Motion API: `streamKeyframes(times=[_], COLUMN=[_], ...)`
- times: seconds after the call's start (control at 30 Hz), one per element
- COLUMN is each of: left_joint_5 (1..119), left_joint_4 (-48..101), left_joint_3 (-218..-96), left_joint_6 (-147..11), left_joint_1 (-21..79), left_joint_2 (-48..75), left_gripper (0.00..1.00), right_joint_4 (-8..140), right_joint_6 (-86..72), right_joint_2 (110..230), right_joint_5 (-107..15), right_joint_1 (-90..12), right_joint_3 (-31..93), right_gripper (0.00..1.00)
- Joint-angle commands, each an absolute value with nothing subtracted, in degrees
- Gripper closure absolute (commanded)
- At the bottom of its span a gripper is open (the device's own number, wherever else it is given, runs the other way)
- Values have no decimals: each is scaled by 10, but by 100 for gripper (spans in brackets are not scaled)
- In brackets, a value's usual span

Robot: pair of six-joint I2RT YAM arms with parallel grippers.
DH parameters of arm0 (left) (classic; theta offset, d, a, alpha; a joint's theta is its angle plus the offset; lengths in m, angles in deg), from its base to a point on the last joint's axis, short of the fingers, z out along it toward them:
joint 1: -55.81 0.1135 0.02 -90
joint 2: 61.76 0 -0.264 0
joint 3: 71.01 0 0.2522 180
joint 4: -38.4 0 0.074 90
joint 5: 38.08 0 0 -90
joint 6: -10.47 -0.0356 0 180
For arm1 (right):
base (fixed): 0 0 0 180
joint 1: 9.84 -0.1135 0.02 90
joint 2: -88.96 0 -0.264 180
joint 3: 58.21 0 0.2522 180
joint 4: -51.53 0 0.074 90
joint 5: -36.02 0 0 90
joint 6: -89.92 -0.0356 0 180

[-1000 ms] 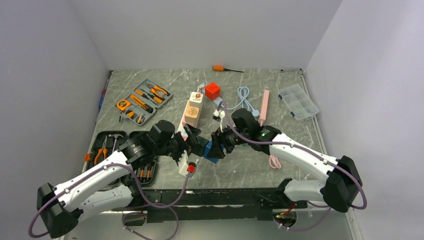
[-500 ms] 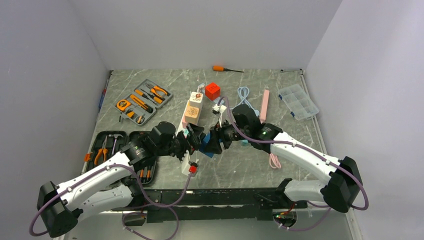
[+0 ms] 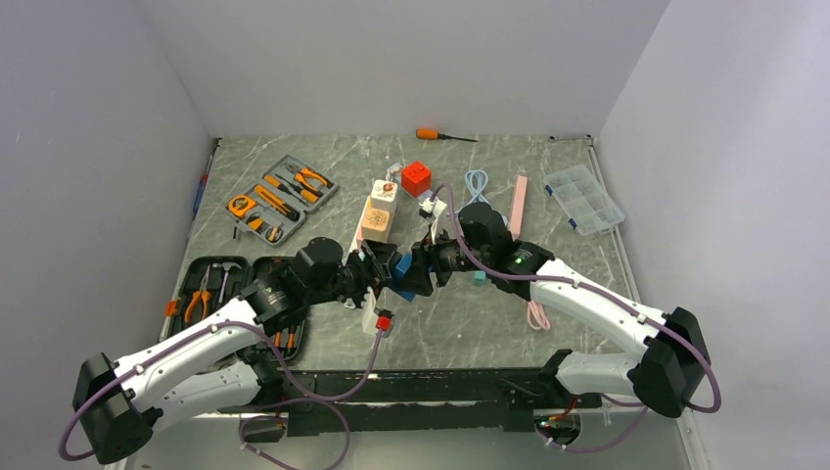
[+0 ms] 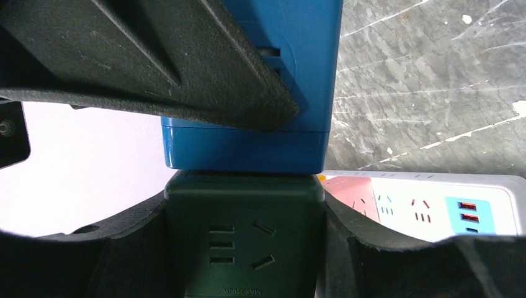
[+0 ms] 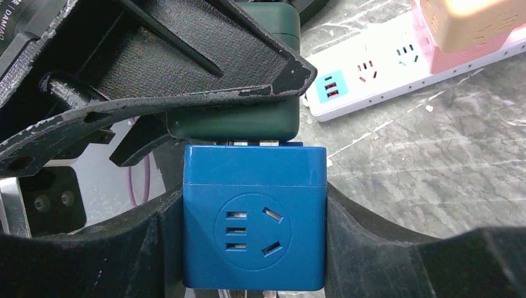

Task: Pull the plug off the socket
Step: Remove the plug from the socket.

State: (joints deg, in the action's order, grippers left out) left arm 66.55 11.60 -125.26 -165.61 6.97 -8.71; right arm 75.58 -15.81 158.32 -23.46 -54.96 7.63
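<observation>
Two cube adapters are joined face to face above the table. The dark green cube (image 4: 243, 239) sits between the fingers of my left gripper (image 4: 243, 248), which is shut on it. My right gripper (image 5: 254, 236) is shut on the blue cube (image 5: 254, 230). A thin gap with metal prongs shows between the blue cube and the green cube (image 5: 242, 121); I cannot tell which one is the plug and which the socket. In the top view the grippers meet at mid-table, the left gripper (image 3: 375, 266) against the right gripper (image 3: 419, 272), with the blue cube (image 3: 403, 271) between them.
A white power strip (image 3: 370, 311) lies under the left gripper, with a pink cube (image 3: 376, 220) and a white cube (image 3: 384, 189) plugged in farther back. A red cube (image 3: 416, 177), cables, tool cases (image 3: 282, 196) and a clear organiser box (image 3: 584, 198) lie around.
The left jaws have closed in on the green cube. The right gripper has carried the blue cube away from the near edge. The left wrist's camera mount has shifted right.
</observation>
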Motion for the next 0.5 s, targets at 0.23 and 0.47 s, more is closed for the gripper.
streamKeyframes(times=[0.23, 0.47], left_joint_5=[681, 682], left_joint_4=[166, 158], left_joint_3=[-1296, -1296], left_joint_6=[-1650, -1654], left_joint_1=[60, 57], left_joint_2=[-82, -89], left_gripper=[100, 100], right_joint_4=[684, 694], right_joint_6=[-171, -153], right_joint_2=[1614, 1638], right_joint_5=[-189, -177], right_joint_1=[-558, -560], right_joint_3=[91, 114], right_gripper=[27, 26])
